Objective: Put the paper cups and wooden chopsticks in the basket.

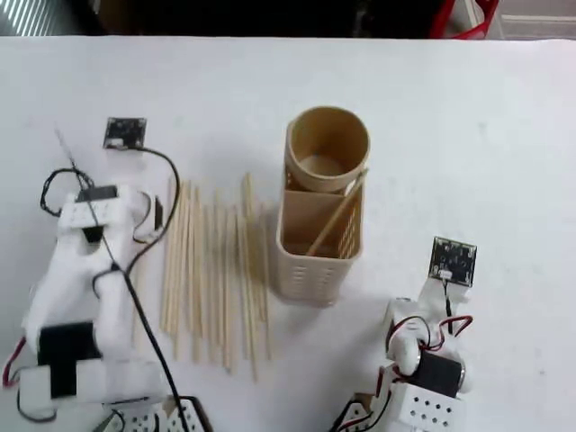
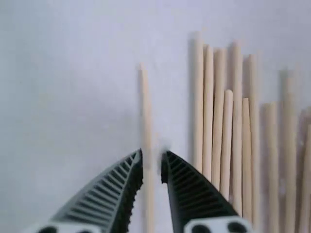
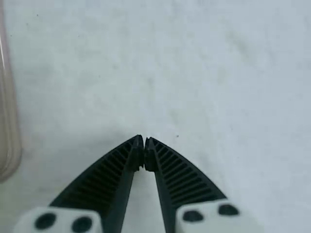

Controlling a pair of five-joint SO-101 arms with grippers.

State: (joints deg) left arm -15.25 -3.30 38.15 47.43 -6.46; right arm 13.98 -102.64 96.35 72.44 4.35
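Straddling a lone wooden chopstick (image 2: 145,107) just beside the row of chopsticks (image 1: 216,279), our left claw (image 2: 151,160) is slightly spread around it. Our right claw (image 3: 144,145) is pressed together over bare surface (image 1: 468,117) toward the near right corner. Mid-surface we see the basket (image 1: 310,270), with a paper cup (image 1: 326,144) in its far compartment and a leaning chopstick (image 1: 335,216) in the near one.
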